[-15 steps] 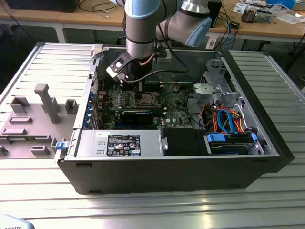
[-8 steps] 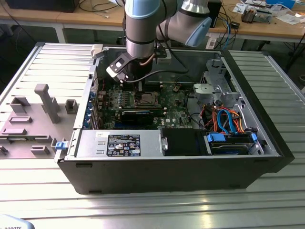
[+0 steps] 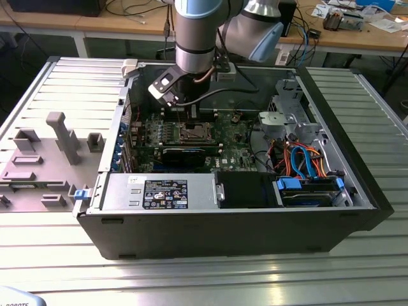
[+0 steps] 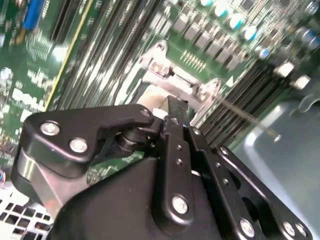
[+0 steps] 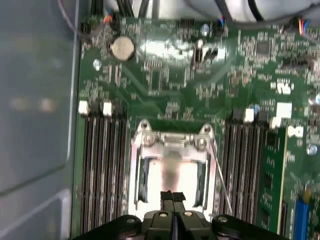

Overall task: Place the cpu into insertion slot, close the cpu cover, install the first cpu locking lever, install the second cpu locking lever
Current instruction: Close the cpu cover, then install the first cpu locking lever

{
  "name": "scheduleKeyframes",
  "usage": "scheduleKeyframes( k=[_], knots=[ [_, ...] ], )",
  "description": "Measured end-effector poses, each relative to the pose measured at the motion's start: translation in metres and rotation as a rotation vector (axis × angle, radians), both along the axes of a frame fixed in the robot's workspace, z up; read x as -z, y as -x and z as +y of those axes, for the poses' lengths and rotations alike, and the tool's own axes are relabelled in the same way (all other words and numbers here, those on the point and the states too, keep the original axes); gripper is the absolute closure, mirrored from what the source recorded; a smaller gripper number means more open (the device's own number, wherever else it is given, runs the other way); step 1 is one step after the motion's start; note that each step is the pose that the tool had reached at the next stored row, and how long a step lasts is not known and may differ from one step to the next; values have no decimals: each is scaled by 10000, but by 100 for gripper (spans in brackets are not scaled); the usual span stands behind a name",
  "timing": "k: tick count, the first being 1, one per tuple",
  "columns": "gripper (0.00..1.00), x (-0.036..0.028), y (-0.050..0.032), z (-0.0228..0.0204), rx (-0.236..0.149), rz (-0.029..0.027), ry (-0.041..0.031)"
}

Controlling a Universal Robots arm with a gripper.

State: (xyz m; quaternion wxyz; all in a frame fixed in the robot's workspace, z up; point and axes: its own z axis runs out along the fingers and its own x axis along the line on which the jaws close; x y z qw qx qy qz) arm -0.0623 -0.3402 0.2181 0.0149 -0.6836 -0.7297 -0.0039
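The insertion slot (image 3: 191, 132) sits in the green motherboard inside the open computer case. In the first wrist view the silver cpu cover (image 5: 172, 142) lies flat over the slot, and the bright metal top of the cpu (image 5: 172, 175) shows through its window. My gripper (image 5: 172, 196) hangs straight over the socket's edge, its two black fingers shut together with nothing seen between them. A thin wire locking lever (image 5: 222, 180) stands up free beside the cover, also seen as a lever (image 4: 245, 116) slanting off the socket. My gripper (image 4: 171, 107) sits just above the cover's frame.
Rows of dark memory slots (image 5: 100, 170) flank the socket on both sides. The grey case wall (image 5: 35, 100) is close by. A long black card (image 3: 183, 155), a power supply (image 3: 159, 191) and a drive cage with cables (image 3: 299, 159) fill the case. Grey fixtures (image 3: 57, 137) stand on the exterior view's left.
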Motion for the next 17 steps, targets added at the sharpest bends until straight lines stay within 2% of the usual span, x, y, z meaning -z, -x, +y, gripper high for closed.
scheduleKeyframes(
  k=[2,17],
  knots=[
    [89,1,-52,-1,-1,-2,1],
    [89,-6,-66,0,0,0,2]
  ],
)
